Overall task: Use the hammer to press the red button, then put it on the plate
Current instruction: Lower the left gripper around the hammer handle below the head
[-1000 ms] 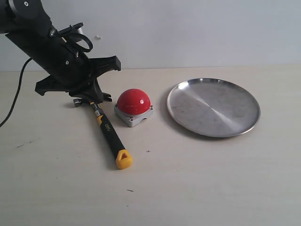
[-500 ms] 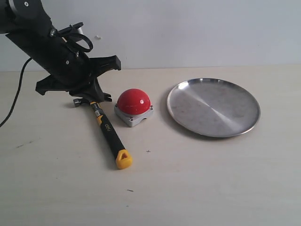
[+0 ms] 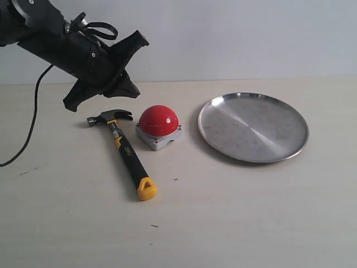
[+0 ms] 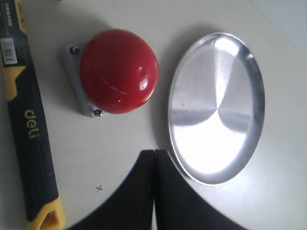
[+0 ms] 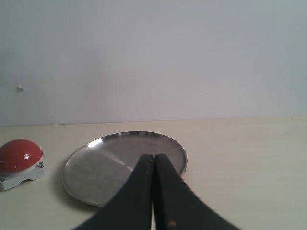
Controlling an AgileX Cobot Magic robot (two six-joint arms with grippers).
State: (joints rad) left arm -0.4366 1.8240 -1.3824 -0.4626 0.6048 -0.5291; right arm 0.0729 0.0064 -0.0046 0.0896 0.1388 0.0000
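Observation:
The hammer (image 3: 127, 153) lies flat on the table, dark head toward the back and yellow end cap toward the front; its black handle (image 4: 29, 120) shows in the left wrist view. The red button (image 3: 158, 120) (image 4: 118, 71) (image 5: 19, 155) sits just right of the hammer's head. Further right lies the silver plate (image 3: 254, 128) (image 4: 216, 105) (image 5: 105, 163) with nothing on it. My left gripper (image 3: 133, 93) (image 4: 153, 152) hangs above and behind the hammer head, shut and holding nothing. My right gripper (image 5: 154, 155) is shut and holds nothing, facing the plate; it is outside the exterior view.
A black cable (image 3: 33, 111) hangs from the left arm down to the table at the far left. A pale wall (image 3: 234, 39) closes the back of the beige tabletop (image 3: 234, 212). A small cross mark (image 3: 175, 179) is on the surface near the hammer's end cap.
My left gripper has lifted up and back off the hammer's head, which now shows fully. The hammer stays on the table where it was. Button and plate have not moved.

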